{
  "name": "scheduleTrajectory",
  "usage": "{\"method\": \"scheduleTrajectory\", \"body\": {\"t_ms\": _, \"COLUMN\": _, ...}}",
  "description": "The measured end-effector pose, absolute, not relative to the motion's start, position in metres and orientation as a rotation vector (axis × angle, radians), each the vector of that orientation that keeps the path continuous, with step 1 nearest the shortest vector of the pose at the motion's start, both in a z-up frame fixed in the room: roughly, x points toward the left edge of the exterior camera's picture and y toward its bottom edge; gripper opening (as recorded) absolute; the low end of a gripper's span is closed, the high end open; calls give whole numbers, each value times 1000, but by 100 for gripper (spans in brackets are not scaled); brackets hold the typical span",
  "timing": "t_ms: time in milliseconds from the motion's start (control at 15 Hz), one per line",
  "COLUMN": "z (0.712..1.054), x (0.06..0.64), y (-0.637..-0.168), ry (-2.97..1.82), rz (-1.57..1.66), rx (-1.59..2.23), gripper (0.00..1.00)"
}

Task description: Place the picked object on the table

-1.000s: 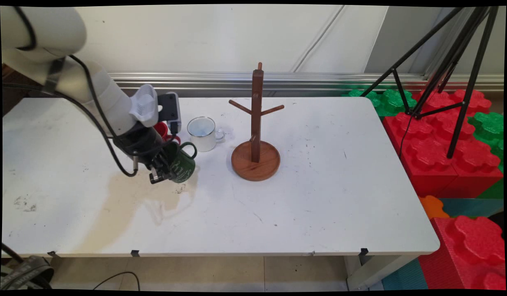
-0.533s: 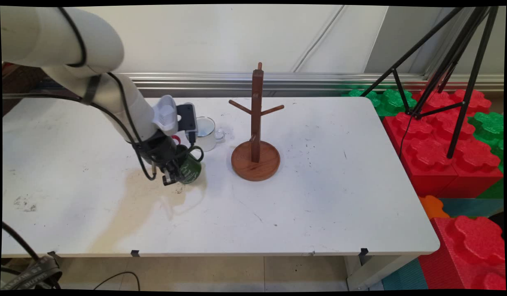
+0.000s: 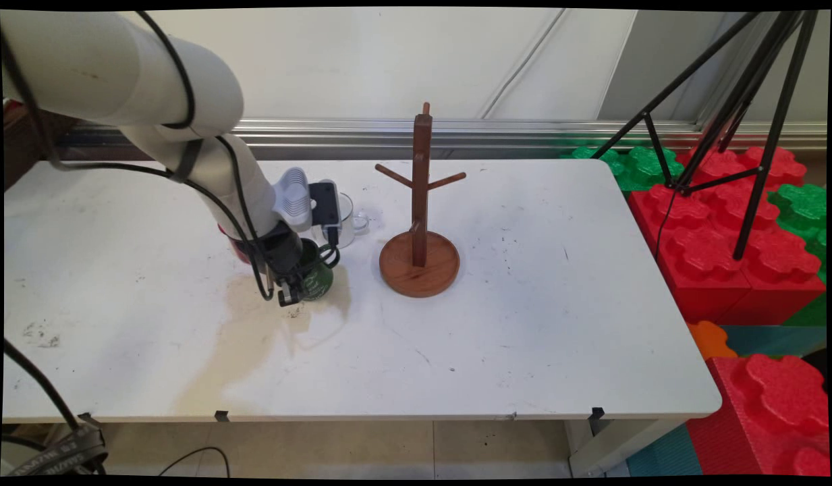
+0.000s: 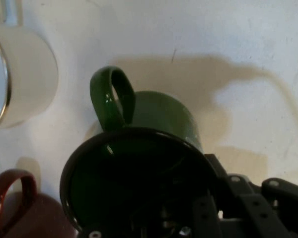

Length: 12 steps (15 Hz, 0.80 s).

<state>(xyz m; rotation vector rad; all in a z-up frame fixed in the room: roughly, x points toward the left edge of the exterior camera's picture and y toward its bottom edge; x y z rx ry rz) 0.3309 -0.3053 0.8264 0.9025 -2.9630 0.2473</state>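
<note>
My gripper is shut on the rim of a dark green mug, one finger inside it and one outside. The mug sits low over the table, left of the wooden mug tree; I cannot tell whether it touches the table. In the hand view the green mug fills the middle, its handle pointing up, and the gripper grips its rim at the lower right. A white enamel mug stands just behind, partly hidden by the hand. A red mug peeks out behind the arm.
The mug tree's round base lies right of the green mug, with pegs sticking out left and right higher up. In the hand view the white mug is at upper left and the red mug at lower left. Foam blocks and a tripod stand beyond the table's right edge.
The arm has carried the green mug to the right, closer to the mug tree. The hand now covers more of the white mug, and the red mug shows on the arm's left side.
</note>
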Motion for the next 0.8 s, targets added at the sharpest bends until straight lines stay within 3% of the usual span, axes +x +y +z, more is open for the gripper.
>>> {"method": "scheduleTrajectory", "body": {"t_ms": 267, "z": 821, "x": 326, "y": -309, "ry": -2988, "rz": 258, "rx": 896, "gripper": 0}}
{"method": "scheduleTrajectory", "body": {"t_ms": 333, "z": 820, "x": 324, "y": -310, "ry": -2993, "rz": 260, "rx": 894, "gripper": 100}}
{"method": "scheduleTrajectory", "body": {"t_ms": 800, "z": 819, "x": 318, "y": -313, "ry": -2993, "rz": 308, "rx": 887, "gripper": 100}}
